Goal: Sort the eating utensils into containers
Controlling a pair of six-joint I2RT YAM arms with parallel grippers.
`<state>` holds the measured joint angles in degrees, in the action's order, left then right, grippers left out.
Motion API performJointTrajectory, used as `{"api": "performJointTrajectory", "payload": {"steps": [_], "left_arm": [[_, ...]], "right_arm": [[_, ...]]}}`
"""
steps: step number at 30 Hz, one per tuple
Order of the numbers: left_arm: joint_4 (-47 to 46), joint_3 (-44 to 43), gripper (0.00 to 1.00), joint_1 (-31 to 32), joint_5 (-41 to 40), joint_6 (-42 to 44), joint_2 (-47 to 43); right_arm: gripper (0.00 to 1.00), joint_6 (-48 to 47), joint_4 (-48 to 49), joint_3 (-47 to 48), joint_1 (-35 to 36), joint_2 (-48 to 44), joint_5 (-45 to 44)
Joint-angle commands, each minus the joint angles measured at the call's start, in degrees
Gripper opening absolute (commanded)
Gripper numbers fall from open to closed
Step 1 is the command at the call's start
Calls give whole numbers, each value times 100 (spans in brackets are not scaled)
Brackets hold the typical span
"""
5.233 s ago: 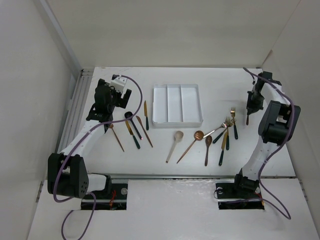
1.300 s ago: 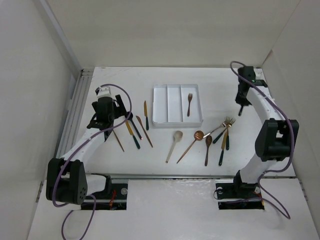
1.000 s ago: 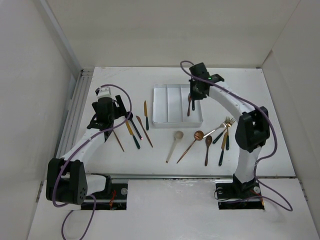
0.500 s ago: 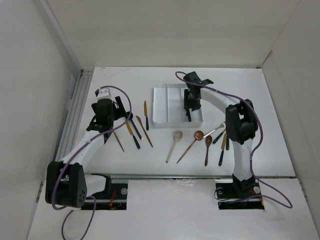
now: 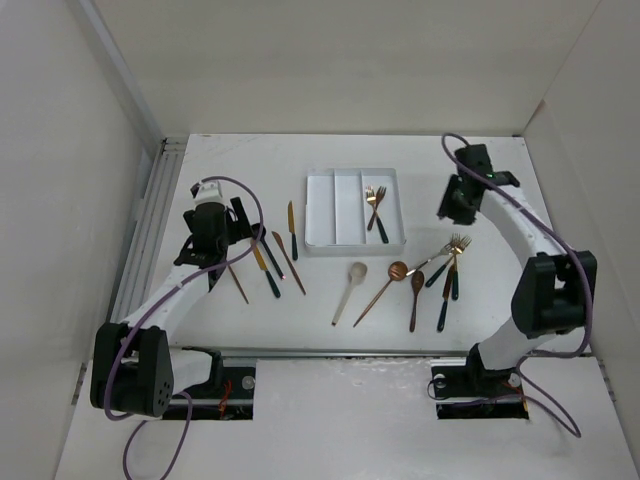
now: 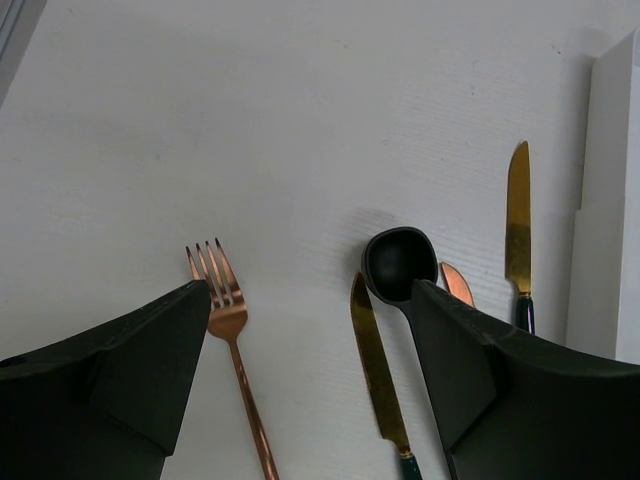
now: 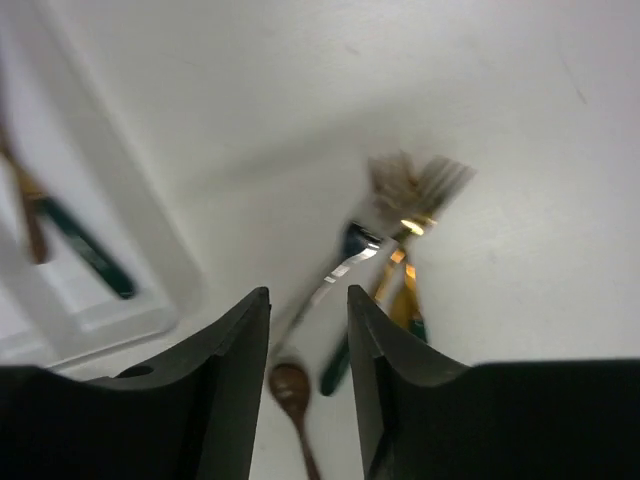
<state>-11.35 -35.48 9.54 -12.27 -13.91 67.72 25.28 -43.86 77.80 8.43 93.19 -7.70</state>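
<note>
The white tray (image 5: 320, 210) has three long compartments; two forks (image 5: 375, 205) lie in the right one. My right gripper (image 5: 452, 208) hovers right of the tray, open and empty, above the pile of forks (image 5: 452, 247). In the right wrist view the gripper (image 7: 308, 320) is over blurred forks (image 7: 410, 190) and a brown spoon (image 7: 290, 385). My left gripper (image 5: 232, 243) is open and low over the left group. In the left wrist view the gripper (image 6: 312, 320) straddles a gold knife (image 6: 378, 370), with a copper fork (image 6: 228, 310) on its left and a black spoon (image 6: 398, 262) on its right.
A cream spoon (image 5: 350, 290), a copper spoon (image 5: 385, 285) and a brown spoon (image 5: 414, 298) lie in front of the tray. Two more knives (image 5: 291, 245) lie left of it. The tray's edge (image 6: 605, 200) borders the left wrist view. White walls enclose the table.
My right gripper has let go of a fork in the tray's right compartment and swung right, off the tray. Two forks now lie there. The left arm has moved down and sideways.
</note>
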Motion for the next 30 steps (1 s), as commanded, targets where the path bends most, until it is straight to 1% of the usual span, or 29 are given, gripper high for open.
{"api": "performJointTrajectory", "payload": {"steps": [1, 2, 3, 4, 5, 8, 11, 14, 15, 23, 25, 27, 28, 30], "left_arm": [[-324, 94, 79, 4, -74, 55, -154], [-384, 94, 79, 4, -74, 55, -154], [-385, 94, 79, 4, -74, 55, -154], [-385, 94, 79, 4, -74, 55, -93], [-385, 94, 79, 4, -21, 55, -93], [-499, 94, 79, 4, 31, 55, -40], [-499, 94, 79, 4, 32, 108, -40], [-499, 94, 79, 4, -20, 108, -92], [-499, 94, 80, 4, -73, 108, -93], [-499, 94, 80, 4, -126, 161, -93], [-552, 94, 80, 4, -126, 213, -93], [-552, 94, 81, 4, -179, 266, -93], [-552, 94, 81, 4, -179, 266, -93], [-552, 94, 81, 4, -179, 266, -93]], "right_arm": [[41, 21, -247, -1010, -463, -11, 469], [38, 21, -185, -1378, -613, -81, 567], [34, 73, -89, -1529, -614, -81, 673], [34, 187, 129, -1653, -675, -151, 787], [34, 258, 236, -1741, -676, -213, 945], [36, 557, 474, -1865, -676, -213, 1008], [41, 793, 527, -1935, -676, -161, 912], [41, 908, 527, -2049, -676, -38, 578], [41, 909, 606, -2050, -676, -37, 577], [41, 962, 712, -1988, -676, 420, 753], [39, 962, 764, -1988, -676, 480, 753], [34, 962, 765, -1988, -676, 534, 753], [25, 962, 765, -1988, -676, 534, 701], [13, 962, 765, -1927, -676, 534, 551]]}}
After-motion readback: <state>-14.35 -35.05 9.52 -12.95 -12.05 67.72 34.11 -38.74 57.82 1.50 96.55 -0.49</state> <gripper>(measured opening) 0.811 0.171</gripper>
